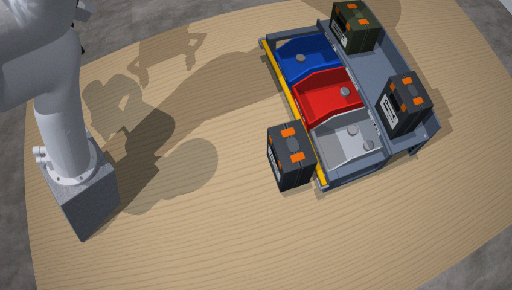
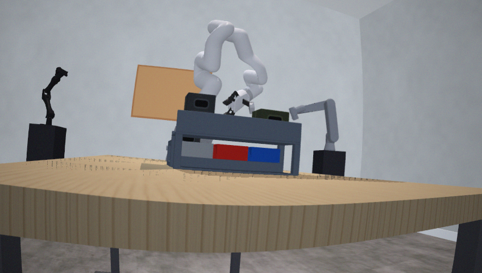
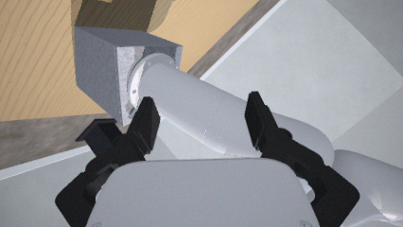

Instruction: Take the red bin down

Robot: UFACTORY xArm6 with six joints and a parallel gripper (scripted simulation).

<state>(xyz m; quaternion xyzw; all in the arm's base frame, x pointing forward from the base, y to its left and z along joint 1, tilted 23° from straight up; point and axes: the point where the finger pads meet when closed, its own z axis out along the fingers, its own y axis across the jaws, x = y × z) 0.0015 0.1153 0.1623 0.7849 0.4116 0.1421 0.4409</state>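
We see the red bin (image 1: 325,96) in the shelf (image 1: 380,68), in the middle slot of its lower level, between the blue bin (image 1: 305,59) and the grey bin (image 1: 345,143). Its long axis runs from the shelf's back to the yellow front rail (image 1: 291,104), and its low, open front points towards that rail and the arm's base (image 1: 89,201). It is a glossy red tub with sloping side walls, and one grey round part (image 1: 345,91) lies near its back wall. In the exterior view its flat red back (image 2: 230,152) shows under the top board. Two dark boxes stand on the shelf top and a third (image 1: 291,154) stands on the worktop (image 1: 215,233), just beside the rail. The claw (image 3: 201,120) is spread wide and grips nothing; it sits up near the arm, well apart from the bin.
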